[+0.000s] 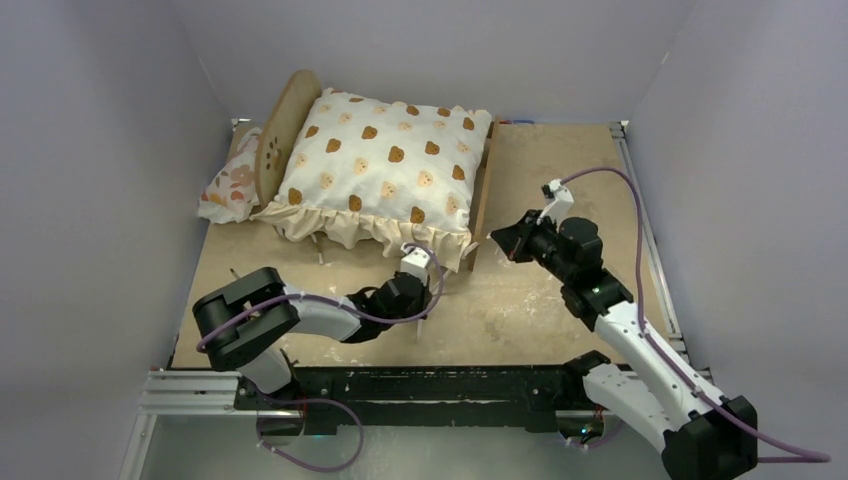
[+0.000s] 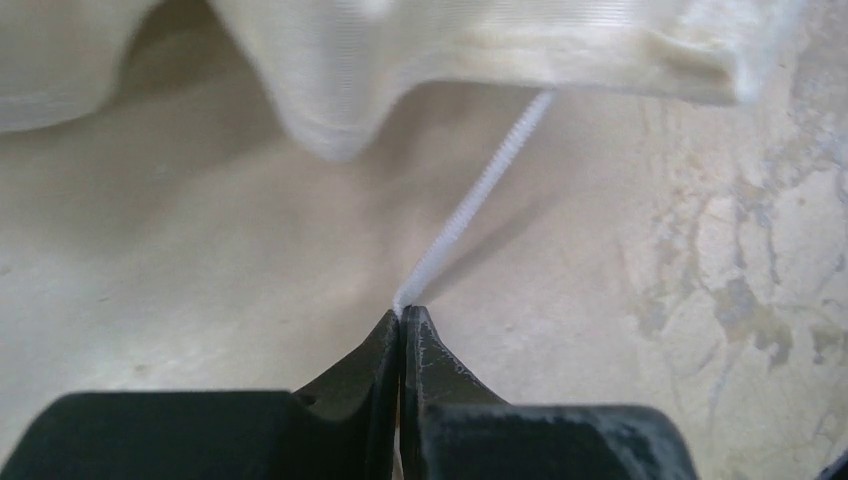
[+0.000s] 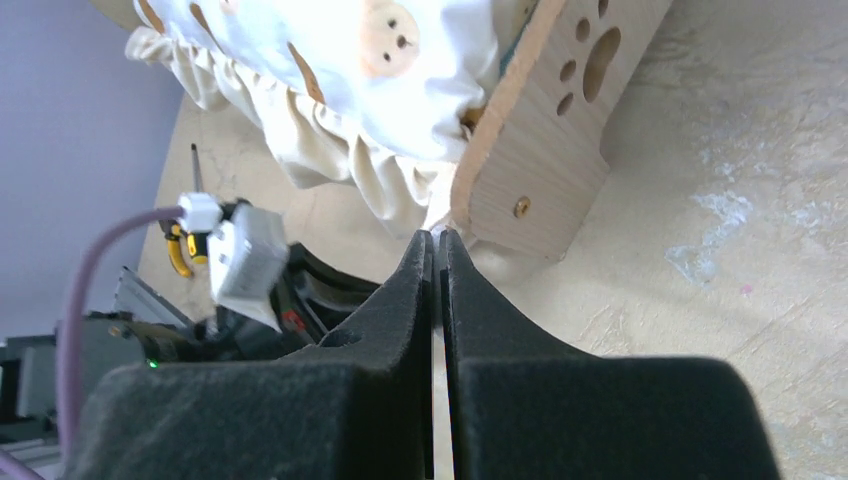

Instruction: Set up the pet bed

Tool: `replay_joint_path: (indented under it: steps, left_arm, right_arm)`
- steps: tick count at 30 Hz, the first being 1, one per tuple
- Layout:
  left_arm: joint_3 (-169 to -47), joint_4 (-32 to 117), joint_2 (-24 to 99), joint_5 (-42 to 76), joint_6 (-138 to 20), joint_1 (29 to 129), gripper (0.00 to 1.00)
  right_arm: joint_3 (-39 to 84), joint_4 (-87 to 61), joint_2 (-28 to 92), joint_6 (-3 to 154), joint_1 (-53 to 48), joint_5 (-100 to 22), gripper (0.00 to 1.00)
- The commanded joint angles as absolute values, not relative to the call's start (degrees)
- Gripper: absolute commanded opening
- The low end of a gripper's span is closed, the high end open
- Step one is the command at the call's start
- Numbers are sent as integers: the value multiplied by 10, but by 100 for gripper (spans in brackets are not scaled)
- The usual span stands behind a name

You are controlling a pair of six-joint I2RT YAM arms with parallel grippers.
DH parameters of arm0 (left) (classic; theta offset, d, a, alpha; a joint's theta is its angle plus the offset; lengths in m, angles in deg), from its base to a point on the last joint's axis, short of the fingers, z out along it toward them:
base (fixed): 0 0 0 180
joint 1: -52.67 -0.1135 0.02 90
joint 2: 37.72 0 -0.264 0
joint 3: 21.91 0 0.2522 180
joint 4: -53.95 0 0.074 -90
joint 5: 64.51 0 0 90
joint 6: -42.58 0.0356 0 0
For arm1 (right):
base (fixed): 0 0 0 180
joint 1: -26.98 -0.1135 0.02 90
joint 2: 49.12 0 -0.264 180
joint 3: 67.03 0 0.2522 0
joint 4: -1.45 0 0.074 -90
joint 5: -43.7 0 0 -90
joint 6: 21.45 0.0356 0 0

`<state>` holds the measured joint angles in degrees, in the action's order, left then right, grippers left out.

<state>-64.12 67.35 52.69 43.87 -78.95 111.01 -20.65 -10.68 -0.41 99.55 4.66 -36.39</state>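
Observation:
The pet bed stands at the table's back left, its rounded wooden headboard [image 1: 285, 128] on the left and its footboard [image 1: 483, 195] on the right. A cream bear-print ruffled cushion [image 1: 385, 165] covers the whole base. My left gripper [image 2: 403, 312] is shut on a thin white cord [image 2: 480, 190] that runs up under the cushion's ruffle [image 2: 330, 80]. From above, this left gripper [image 1: 425, 290] sits just in front of the bed's near right corner. My right gripper [image 3: 437, 236] is shut with nothing in it, its tips close to the lower corner of the paw-print footboard [image 3: 540, 170].
A small floral pillow [image 1: 232, 188] lies behind the headboard against the left wall. Another thin cord [image 1: 320, 252] pokes out under the cushion's front ruffle. Metal rails [image 1: 650, 250] border the table's right side, and grey walls close in all round.

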Motion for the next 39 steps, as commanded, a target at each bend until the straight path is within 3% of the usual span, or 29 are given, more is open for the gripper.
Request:
replay_joint_path:
  steps: [1,9,19,29,39]
  left_arm:
    - [-677,603,575,429,-806,1153,0]
    - [-684,556,592,447,-853,1178,0]
    - [-607,485,526,449,-922,1111,0]
    - [-707,485,577,410,-874,1134,0]
    - [-585,466,489,411,-926,1106,0]
  right_arm:
    - [-136,-133,-7,987,50,-413,0]
    - [-42,-137,29,978,50,-459,0]
    - [39,-91,139,989,50,-431,0]
    - [85,-133,165,948,93,-531,0]
    - [104,-99,195,949,104,-465,0]
